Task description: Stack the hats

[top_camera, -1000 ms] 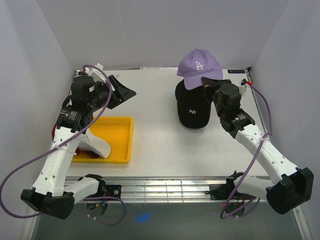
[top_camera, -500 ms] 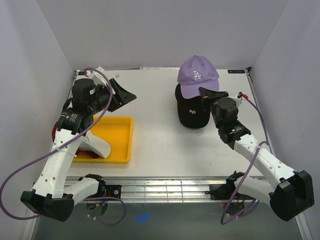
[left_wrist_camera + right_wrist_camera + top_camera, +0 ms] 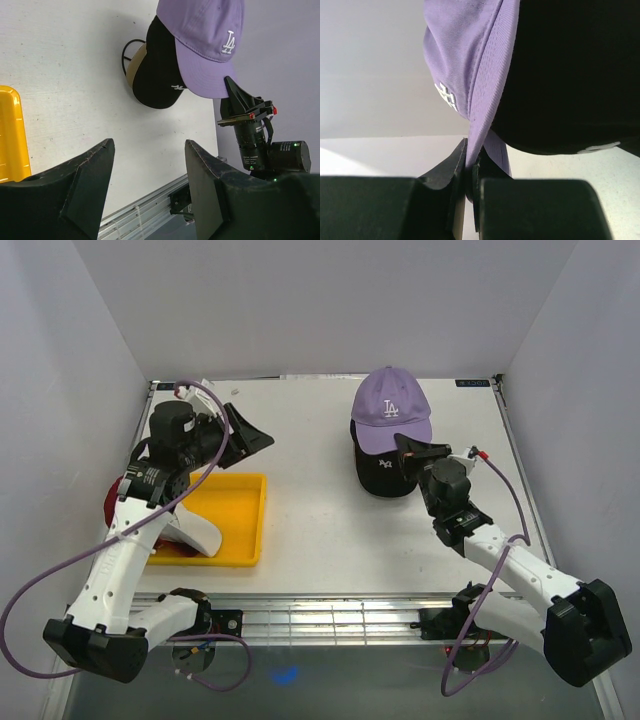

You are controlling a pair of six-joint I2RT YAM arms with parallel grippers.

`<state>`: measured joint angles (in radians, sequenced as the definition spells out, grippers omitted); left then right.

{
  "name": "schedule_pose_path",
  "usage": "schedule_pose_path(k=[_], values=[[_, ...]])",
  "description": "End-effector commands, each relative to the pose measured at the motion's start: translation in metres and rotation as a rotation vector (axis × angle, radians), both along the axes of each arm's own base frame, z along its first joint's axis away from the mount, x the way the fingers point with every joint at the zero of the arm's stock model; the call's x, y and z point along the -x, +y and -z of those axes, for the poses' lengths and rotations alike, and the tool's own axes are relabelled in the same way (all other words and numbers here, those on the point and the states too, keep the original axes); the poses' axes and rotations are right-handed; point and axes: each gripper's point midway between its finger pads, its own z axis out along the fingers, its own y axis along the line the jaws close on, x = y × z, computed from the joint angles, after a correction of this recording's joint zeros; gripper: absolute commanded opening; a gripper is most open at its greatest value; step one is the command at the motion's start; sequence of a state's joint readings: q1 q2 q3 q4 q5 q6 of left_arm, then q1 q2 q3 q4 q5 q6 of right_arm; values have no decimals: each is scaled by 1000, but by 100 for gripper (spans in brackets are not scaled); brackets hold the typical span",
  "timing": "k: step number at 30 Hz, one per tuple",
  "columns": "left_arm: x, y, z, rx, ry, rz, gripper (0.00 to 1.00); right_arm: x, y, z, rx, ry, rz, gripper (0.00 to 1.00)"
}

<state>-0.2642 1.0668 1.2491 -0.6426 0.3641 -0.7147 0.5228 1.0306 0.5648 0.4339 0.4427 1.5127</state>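
the right gripper (image 3: 470, 152) is closed tight on the brim of the purple cap (image 3: 390, 400), its jaws pinching the front edge with the fabric between them; the cap hangs tilted from that pinch, its crown partly over the far side of the black cap (image 3: 381, 468), which lies on the tabletop (image 3: 330, 530) toward the far right; a tan fabric edge (image 3: 134, 70) shows from under the black cap, probably another cap, though too little shows to be sure; the left gripper (image 3: 148, 150) hangs wide open with nothing in it, above the tabletop near the yellow tray (image 3: 250, 525), well apart from the stack.

the step in hand looks like seating the purple cap on the black one; to do it well, i would bring the purple crown squarely over the black crown first, brims pointing the same way, then lower until the fabric settles and goes slack; only then part the jaws, and draw back along the line of the brim rather than sideways, so the cap is not dragged off; the risk is letting go while it is tilted, leaving it to slide toward the far edge.
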Motion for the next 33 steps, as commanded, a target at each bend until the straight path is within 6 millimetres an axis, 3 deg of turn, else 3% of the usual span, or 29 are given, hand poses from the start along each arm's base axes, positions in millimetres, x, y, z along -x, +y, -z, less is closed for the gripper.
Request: schedule_pose_path(k=[1,6,14,33], values=[[2,-4,4,-5,-8,28,68,4,-4,-13,-62,-80,18,8],[0,-4,19,-12,17,29,68,9,-5,-1,-71,-109,13,8],[-3,-5,37,-25,49,31,67,18,-8,38,-54,-64,1,8],[-3,-5,62,-55,88,28,66,38,-13,114,40,55,-31,8]])
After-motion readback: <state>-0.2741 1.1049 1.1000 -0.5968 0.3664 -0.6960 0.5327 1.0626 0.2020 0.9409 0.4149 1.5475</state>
